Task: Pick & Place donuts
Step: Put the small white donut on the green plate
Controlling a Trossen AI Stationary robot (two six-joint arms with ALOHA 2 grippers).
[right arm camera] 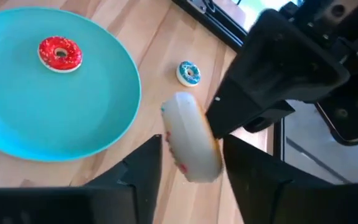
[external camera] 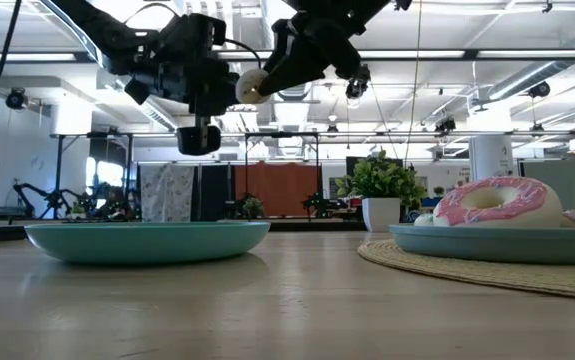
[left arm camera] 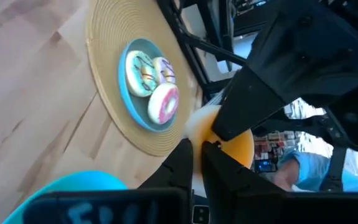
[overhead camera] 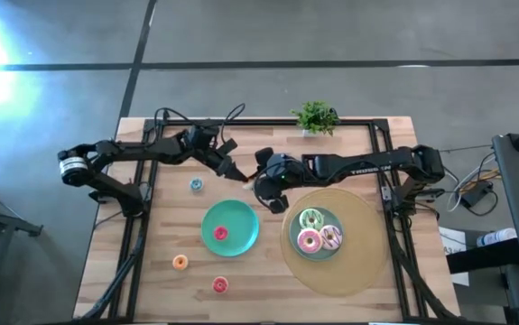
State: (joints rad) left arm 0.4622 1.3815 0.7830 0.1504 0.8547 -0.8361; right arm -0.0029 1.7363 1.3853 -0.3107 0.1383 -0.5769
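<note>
A small yellow donut (external camera: 250, 85) with a pale underside hangs in the air between both grippers, above the table's middle. My left gripper (overhead camera: 237, 171) comes from the left and is shut and empty. My right gripper (right arm camera: 191, 149) comes from the right, one finger on either side of the donut; whether they touch it I cannot tell. A red donut (overhead camera: 220, 233) lies on the middle teal plate (overhead camera: 241, 217). Blue (overhead camera: 196, 185), orange (overhead camera: 180, 263) and another red donut (overhead camera: 220, 285) lie on the table. Three larger iced donuts (overhead camera: 318, 233) fill the right plate. My right gripper has the yellow donut's rim (right arm camera: 211, 127) between its two fingertips (left arm camera: 185, 152), coming slanting down from the table's right. The donut is lifted clear of the table and stands on edge beyond the fingertips.
The right teal plate sits on a round woven mat (overhead camera: 367, 257). A small potted plant (overhead camera: 315, 117) stands at the far edge. Black frame rails (overhead camera: 385, 162) run along the table's sides. Bare wood lies near the front edge between the small donuts and the mat.
</note>
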